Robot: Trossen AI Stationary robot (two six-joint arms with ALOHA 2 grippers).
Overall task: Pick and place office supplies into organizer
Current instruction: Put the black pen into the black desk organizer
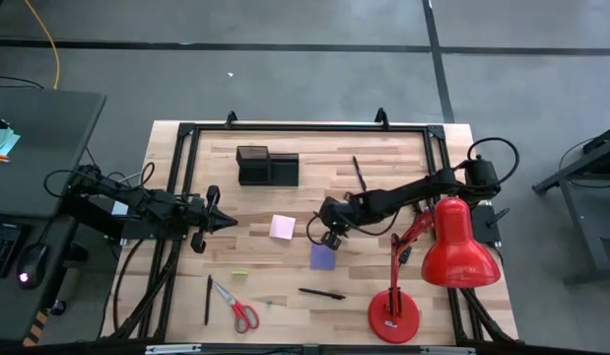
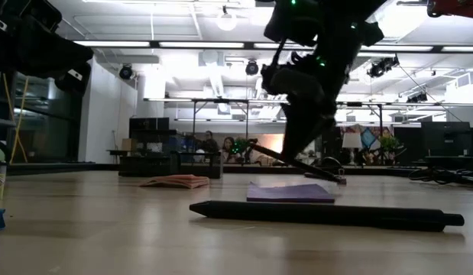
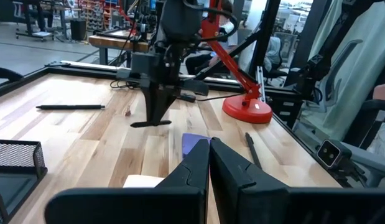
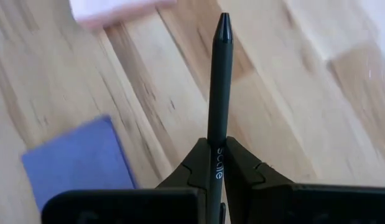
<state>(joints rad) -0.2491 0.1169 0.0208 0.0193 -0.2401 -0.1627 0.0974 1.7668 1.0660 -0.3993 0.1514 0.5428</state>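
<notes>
My right gripper (image 1: 329,237) hangs over the table's middle, just above the purple note pad (image 1: 322,256), and is shut on a thin dark pen (image 4: 219,93). The pink pad (image 1: 282,227) lies beside it. The black organizer (image 1: 267,166) stands toward the far edge. My left gripper (image 1: 226,222) is shut and empty, left of the pink pad. Red-handled scissors (image 1: 240,312), a tiny yellowish piece (image 1: 239,272) and two more pens (image 1: 207,299) (image 1: 321,293) lie near the front; another pen (image 1: 358,176) lies at the back. My right gripper pinches the pen's barrel (image 4: 216,163) between its two fingers. The fingers come from above, pointing down, and lie across the pen. The pen (image 2: 293,162) is lifted clear of the table, slightly slanted, and a long part with its tip (image 4: 223,22) sticks out to one side.
A large red desk lamp (image 1: 447,247) stands at the front right, its base (image 1: 393,316) near the table's near edge. A black metal frame (image 1: 305,128) runs around the tabletop. Bare wood lies between the organizer and the pads.
</notes>
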